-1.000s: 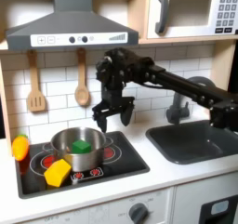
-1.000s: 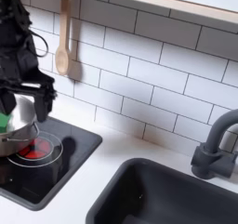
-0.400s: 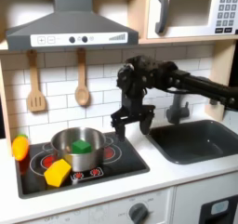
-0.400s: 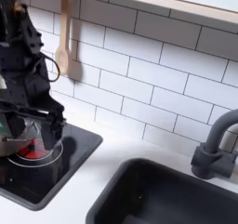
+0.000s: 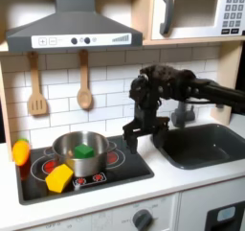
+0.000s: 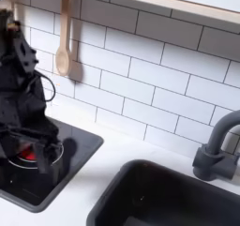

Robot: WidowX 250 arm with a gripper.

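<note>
jaws (image 5: 138, 132) – open, empty | over stove's (image 5: 124, 173) right edge | pot (image 5: 78, 153) w/ green block (image 5: 84, 150) to 1st exterior view's left

So the claw (image 5: 141, 132) hangs open over the right edge of the black toy stovetop (image 5: 124, 168), holding nothing. Nearest thing is the silver pot (image 5: 80, 150), sitting upright between the left and right burners just off to the claw's left in the first exterior view, not touching it. Inside the pot there's a small green block-ish thing (image 5: 84, 151), can't tell exactly what. In the second exterior view the claw (image 6: 25, 152) sits right above a red burner ring (image 6: 36, 155).
</note>
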